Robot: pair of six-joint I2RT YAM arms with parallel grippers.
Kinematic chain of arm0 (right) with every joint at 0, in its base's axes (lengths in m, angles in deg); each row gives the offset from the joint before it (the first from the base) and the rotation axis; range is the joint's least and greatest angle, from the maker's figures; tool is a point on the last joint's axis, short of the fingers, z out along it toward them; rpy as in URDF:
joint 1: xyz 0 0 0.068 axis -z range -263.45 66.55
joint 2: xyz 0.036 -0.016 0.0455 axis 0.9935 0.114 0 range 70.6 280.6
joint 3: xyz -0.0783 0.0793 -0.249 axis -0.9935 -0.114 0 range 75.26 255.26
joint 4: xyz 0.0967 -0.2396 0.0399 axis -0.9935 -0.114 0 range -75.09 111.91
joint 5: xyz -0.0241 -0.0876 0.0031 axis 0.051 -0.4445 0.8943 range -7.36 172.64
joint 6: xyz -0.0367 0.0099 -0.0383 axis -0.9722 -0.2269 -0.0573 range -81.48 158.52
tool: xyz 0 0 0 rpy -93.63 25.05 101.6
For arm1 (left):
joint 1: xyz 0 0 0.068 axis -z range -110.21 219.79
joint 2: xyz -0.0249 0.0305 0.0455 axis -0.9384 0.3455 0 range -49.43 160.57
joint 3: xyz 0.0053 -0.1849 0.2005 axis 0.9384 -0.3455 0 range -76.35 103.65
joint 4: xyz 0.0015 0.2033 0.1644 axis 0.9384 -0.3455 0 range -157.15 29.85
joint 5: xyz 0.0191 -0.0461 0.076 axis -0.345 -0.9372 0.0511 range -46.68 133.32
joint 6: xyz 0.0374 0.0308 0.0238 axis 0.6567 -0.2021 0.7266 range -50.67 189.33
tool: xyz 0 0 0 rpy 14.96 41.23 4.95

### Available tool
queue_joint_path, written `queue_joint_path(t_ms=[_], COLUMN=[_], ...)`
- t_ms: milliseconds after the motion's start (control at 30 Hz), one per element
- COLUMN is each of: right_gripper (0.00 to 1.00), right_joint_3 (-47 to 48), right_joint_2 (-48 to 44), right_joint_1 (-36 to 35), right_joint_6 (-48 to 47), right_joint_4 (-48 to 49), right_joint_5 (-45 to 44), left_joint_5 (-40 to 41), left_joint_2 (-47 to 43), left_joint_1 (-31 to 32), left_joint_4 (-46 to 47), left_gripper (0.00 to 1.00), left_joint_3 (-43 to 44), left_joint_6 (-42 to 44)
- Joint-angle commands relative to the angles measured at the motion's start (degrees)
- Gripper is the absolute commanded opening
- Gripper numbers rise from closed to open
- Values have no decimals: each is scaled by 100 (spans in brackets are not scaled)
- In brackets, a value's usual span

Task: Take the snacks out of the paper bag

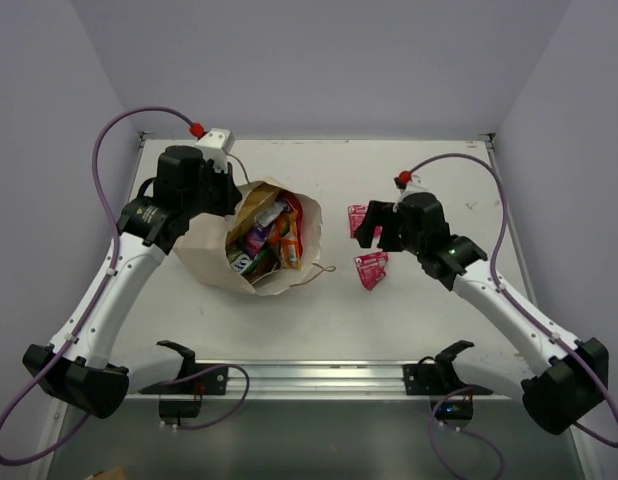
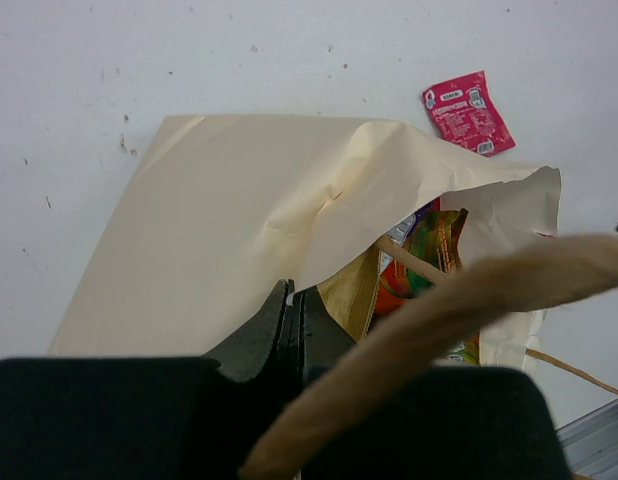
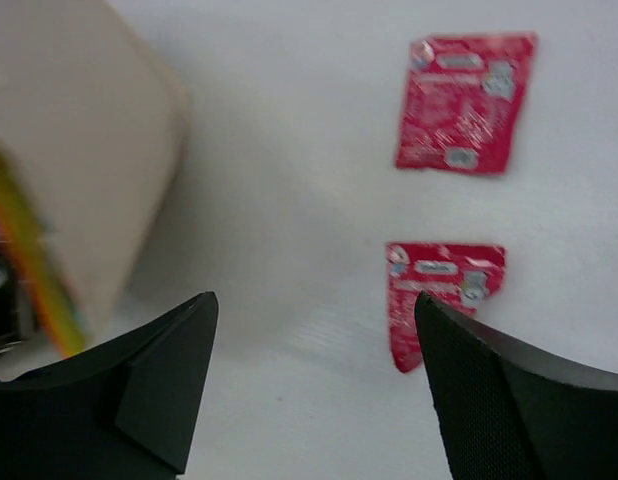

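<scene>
Right jaws (spread) hover over red packets (image 3: 463, 105).

1. A white table (image 1: 319, 320) is filling the middle, looking flat and bright.
2. Pale purple walls (image 1: 319, 60) are standing around it on three sides (back, left and right).
3. A silver metal rail (image 1: 319, 378) is running along the near edge.
4. Tiny dark specks (image 2: 119, 145) are dotting the tabletop.
5. Soft light is falling evenly everywhere.
</scene>
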Motion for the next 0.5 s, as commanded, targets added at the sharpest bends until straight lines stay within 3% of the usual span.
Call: queue_joint_path(t_ms=[0, 200, 467], right_gripper=[82, 77, 75], right_joint_3=[1185, 2417, 3079], right_joint_2=[-394, 552, 2101], right_joint_1=[-642, -1697, -2217], right_joint_6=[-366, -419, -181], right_joint_4=[32, 32, 93], right_joint_5=[-31, 75, 31], left_joint_5=[155, 146, 41], left_joint_2=[-49, -57, -57], left_joint_1=[12, 12, 12], left_joint_4=[154, 110, 127], left_gripper=[0, 0, 0], left_joint_3=[13, 39, 13], left_joint_6=[100, 82, 3])
